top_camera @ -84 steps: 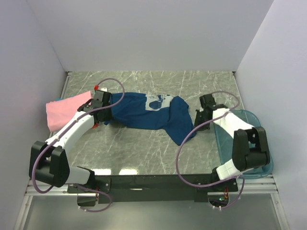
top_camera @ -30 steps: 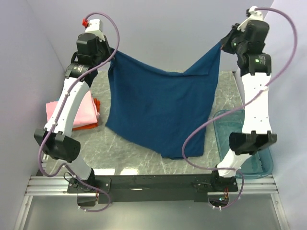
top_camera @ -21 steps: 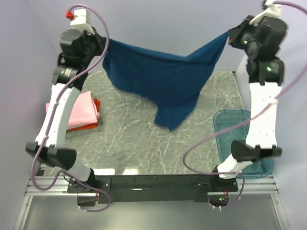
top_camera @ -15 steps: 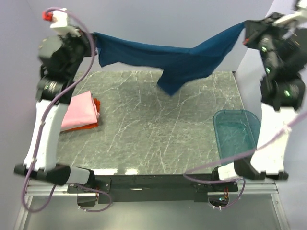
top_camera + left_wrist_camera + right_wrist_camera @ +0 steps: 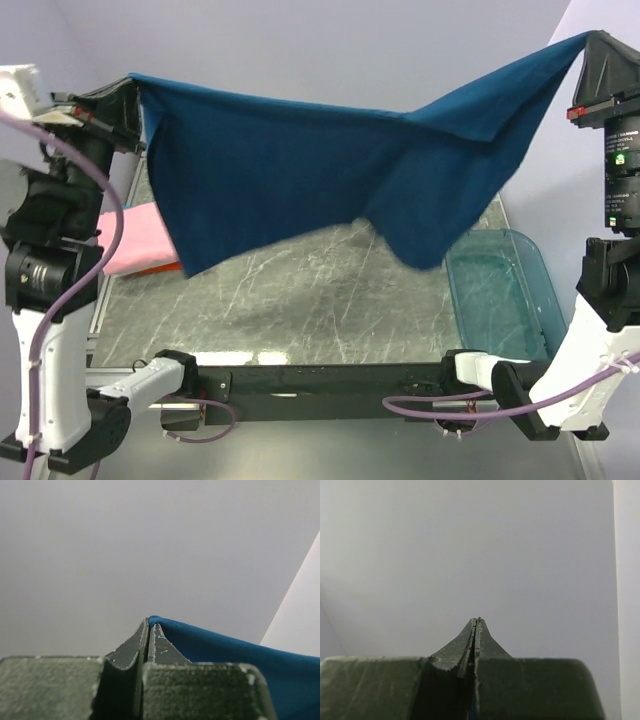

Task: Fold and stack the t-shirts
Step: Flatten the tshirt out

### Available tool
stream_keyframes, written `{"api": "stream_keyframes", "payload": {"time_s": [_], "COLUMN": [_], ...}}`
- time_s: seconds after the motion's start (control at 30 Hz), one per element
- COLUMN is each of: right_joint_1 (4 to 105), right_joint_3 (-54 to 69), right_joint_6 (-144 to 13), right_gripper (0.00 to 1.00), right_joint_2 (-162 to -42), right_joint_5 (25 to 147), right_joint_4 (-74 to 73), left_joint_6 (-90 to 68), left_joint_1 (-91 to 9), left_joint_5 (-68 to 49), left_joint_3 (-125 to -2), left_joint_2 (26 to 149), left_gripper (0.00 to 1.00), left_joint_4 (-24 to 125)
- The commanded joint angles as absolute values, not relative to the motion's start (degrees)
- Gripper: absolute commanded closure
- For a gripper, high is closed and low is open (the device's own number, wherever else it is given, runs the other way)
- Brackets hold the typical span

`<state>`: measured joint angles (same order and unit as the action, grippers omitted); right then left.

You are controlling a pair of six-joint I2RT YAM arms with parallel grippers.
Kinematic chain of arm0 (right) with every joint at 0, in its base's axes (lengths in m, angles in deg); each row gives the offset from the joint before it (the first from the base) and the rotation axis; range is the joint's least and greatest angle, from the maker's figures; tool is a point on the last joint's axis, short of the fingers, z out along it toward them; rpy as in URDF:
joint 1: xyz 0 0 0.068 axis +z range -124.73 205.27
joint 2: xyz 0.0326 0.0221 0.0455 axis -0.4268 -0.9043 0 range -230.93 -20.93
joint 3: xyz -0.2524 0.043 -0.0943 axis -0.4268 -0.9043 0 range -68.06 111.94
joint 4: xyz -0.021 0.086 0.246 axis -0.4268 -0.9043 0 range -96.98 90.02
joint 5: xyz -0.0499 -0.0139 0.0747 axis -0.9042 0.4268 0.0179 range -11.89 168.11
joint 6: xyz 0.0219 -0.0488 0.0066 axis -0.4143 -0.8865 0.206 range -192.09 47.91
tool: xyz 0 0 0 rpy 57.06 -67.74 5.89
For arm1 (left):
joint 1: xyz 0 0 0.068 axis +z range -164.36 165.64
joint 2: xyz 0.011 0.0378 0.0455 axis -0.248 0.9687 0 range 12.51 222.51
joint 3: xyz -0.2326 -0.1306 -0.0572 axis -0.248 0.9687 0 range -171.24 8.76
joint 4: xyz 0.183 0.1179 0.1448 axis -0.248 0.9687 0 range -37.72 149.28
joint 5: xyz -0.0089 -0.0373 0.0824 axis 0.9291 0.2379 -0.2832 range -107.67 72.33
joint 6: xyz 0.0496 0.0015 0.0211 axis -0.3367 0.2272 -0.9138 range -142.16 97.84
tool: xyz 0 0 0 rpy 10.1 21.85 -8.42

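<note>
Top external view shows the large dark navy-blue cloth t-shirt [image 5: 300, 170] stretched in the air between the two raised arms, well above the grey marble-patterned table [image 5: 300, 300]. The left gripper [image 5: 128, 92] pinches its upper left corner and the right gripper [image 5: 596, 45] pinches the upper right corner, which sits higher. The cloth sags between them and hangs down in a broad sheet, its visible face plain blue. Behind its lower left edge, a folded pink cloth t-shirt [image 5: 135, 248] lies at the table's left side. A translucent teal plastic tub [image 5: 505, 295] sits at the table's right side. Left wrist view shows the dark fingers [image 5: 160, 645] pressed tight together, with the blue cloth's edge [image 5: 225, 652] coming out at their tip and running off to the right against a pale wall. Right wrist view shows its fingers [image 5: 485, 640] likewise closed flat against each other before a plain pale wall; the cloth they hold is hardly visible here.
</note>
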<state>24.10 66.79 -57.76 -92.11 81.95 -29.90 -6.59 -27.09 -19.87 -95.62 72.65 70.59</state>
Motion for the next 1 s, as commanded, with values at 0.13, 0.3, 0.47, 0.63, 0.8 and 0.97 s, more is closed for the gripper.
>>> {"api": "stream_keyframes", "payload": {"time_s": [0.13,0.3,0.47,0.63,0.8,0.97], "right_joint_1": [23.8,23.7,23.5,23.2,23.1,23.0], "right_joint_3": [66.0,63.9,61.4,65.0,72.7,52.4], "right_joint_6": [-58.5,-57.9,-58.1,-57.3,-56.1,-56.4], "right_gripper": [1.00,1.00,1.00,0.95,0.21,0.17], "right_joint_2": [-96.5,-105.8,-121.3,-138.6,-148.7,-137.1], "right_joint_5": [80.6,82.8,83.6,83.6,86.6,87.9], "right_joint_4": [-23.6,-24.2,-25.1,-28.4,-37.8,-31.1], "left_joint_6": [-3.9,-3.9,-3.4,-1.3,2.0,4.5], "left_joint_1": [-26.9,-26.5,-23.6,-23.2,-23.9,-24.8], "left_joint_5": [-18.2,-18.2,-13.7,-8.7,-5.8,-3.7], "left_joint_3": [-91.0,-83.7,-78.8,-84.9,-91.6,-89.1], "left_joint_2": [74.9,84.1,96.9,114.1,120.7,119.8], "left_gripper": [1.00,1.00,1.00,0.54,0.26,0.23], "left_joint_4": [68.0,66.6,61.5,61.7,63.0,64.7]}}
